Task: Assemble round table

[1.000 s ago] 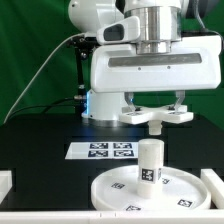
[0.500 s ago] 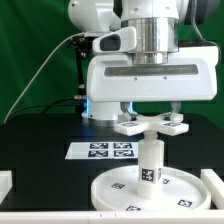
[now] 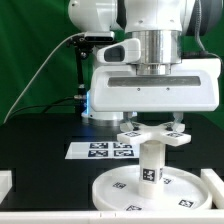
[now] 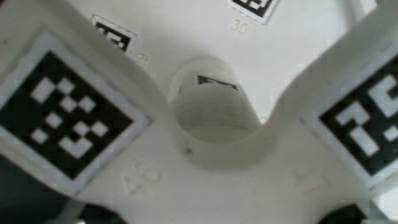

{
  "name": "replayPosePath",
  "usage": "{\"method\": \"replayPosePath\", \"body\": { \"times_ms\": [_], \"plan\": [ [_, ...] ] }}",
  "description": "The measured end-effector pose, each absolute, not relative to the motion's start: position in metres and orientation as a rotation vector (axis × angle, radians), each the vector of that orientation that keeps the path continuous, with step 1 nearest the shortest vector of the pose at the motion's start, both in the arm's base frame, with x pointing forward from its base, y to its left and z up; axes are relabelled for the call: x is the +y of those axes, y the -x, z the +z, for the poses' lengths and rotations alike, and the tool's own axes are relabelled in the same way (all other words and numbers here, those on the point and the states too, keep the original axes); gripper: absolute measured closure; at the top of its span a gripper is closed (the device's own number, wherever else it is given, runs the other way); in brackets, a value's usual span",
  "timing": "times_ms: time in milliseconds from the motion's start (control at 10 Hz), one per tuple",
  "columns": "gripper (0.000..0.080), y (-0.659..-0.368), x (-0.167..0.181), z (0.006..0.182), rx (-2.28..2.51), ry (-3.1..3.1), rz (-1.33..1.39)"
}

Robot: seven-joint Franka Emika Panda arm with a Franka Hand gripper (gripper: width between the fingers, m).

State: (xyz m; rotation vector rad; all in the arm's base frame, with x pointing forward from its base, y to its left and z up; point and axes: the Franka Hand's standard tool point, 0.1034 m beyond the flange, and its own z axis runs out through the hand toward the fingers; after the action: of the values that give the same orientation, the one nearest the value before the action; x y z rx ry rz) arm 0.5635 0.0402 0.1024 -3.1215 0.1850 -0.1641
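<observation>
Foot-fitting step: the fingers (image 3: pixel 177 122) are clamped on the cross-shaped foot piece (image 3: pixel 155 134), with the leg (image 3: pixel 150 165) directly below them, upright on the disc (image 3: pixel 120 192), so I'd guess next up is turning it to screw it onto the leg.

We find the gripper (image 3: pixel 153 127) closed on the cross-shaped foot piece (image 3: pixel 152 137), one finger at either side, holding it level directly over the leg (image 3: pixel 151 166). The foot piece meets the leg's top; we cannot tell whether it is seated. The leg stands upright at the centre of the round disc (image 3: pixel 112 190). The marker board (image 3: pixel 100 150) lies behind it on the black table (image 3: pixel 40 150).
</observation>
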Motion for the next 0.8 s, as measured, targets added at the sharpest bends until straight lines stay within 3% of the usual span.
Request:
{"method": "replayPosePath", "body": {
  "times_ms": [400,800],
  "plan": [
    [0.0350,-0.5624,0.0400,0.1029,0.359,3.095,-0.174],
    [0.0350,-0.5612,0.0403,0.1013,1.289,2.763,-0.197]
  ]
}}
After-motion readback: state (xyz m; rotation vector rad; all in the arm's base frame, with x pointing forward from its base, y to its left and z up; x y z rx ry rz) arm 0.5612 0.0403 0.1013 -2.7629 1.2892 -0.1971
